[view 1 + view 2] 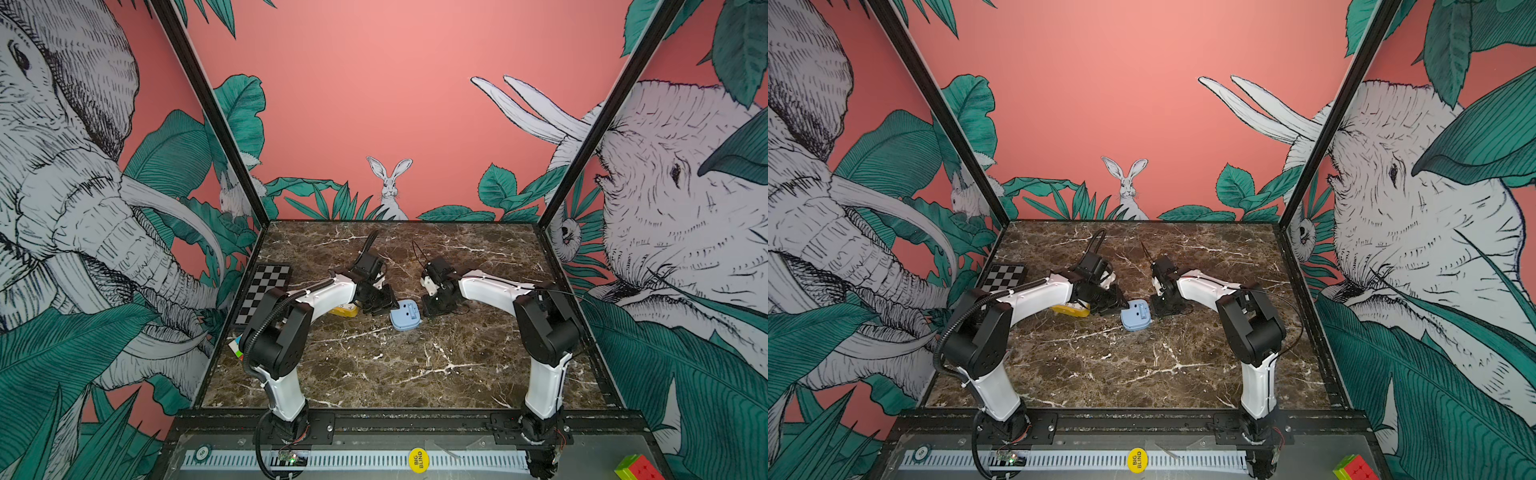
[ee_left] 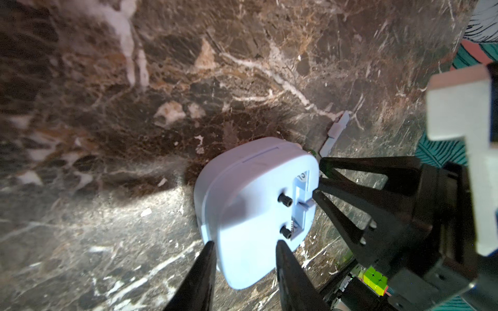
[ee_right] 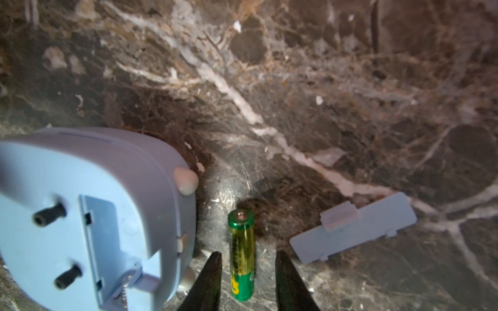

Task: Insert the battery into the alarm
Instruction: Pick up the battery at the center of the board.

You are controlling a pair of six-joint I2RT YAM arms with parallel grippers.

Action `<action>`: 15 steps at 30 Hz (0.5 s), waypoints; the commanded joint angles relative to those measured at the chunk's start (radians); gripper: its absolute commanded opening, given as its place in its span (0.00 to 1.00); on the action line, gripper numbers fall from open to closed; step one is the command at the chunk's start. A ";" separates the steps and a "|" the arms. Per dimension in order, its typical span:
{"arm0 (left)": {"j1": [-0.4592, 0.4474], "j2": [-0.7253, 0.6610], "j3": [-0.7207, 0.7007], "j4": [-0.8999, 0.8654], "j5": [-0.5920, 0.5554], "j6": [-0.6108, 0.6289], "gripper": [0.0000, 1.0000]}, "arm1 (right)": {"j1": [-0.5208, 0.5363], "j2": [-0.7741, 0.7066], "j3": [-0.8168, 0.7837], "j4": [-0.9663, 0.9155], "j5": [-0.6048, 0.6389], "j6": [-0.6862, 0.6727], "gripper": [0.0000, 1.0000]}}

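The light blue alarm (image 1: 405, 316) (image 1: 1136, 316) lies face down mid-table, its open battery bay (image 2: 301, 199) facing up. My left gripper (image 2: 245, 242) (image 1: 384, 303) is part open at the alarm's (image 2: 250, 215) corner, one finger against the rim and the other on the back. The green-and-gold battery (image 3: 241, 253) lies on the marble beside the alarm (image 3: 80, 215). My right gripper (image 3: 248, 254) (image 1: 428, 309) stands open astride the battery, with a gap on each side. The arm hides the battery in both top views.
The detached blue battery cover (image 3: 353, 229) (image 2: 335, 132) lies just beyond the battery. A yellow object (image 1: 345, 309) sits under the left arm. A checkerboard (image 1: 262, 291) and a puzzle cube (image 1: 237, 349) are at the left edge. Another cube (image 1: 636, 467) lies off the table in front.
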 commanded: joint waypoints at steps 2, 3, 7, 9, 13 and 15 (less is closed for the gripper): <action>-0.004 -0.040 -0.016 0.003 -0.014 0.010 0.39 | 0.007 0.036 0.057 -0.046 0.031 -0.003 0.29; -0.004 -0.040 -0.017 0.003 -0.014 0.010 0.39 | 0.008 0.039 0.061 -0.047 0.030 -0.004 0.27; -0.003 -0.029 -0.010 -0.003 -0.015 0.014 0.39 | 0.008 0.060 0.077 -0.054 0.014 -0.003 0.21; -0.004 -0.021 -0.003 -0.005 -0.017 0.015 0.39 | 0.008 0.076 0.094 -0.074 0.013 -0.004 0.19; -0.004 -0.023 -0.001 0.004 -0.015 0.011 0.39 | 0.008 0.082 0.112 -0.106 0.019 -0.008 0.14; -0.002 -0.023 -0.002 0.002 -0.017 0.012 0.39 | 0.008 0.075 0.111 -0.108 0.021 -0.007 0.11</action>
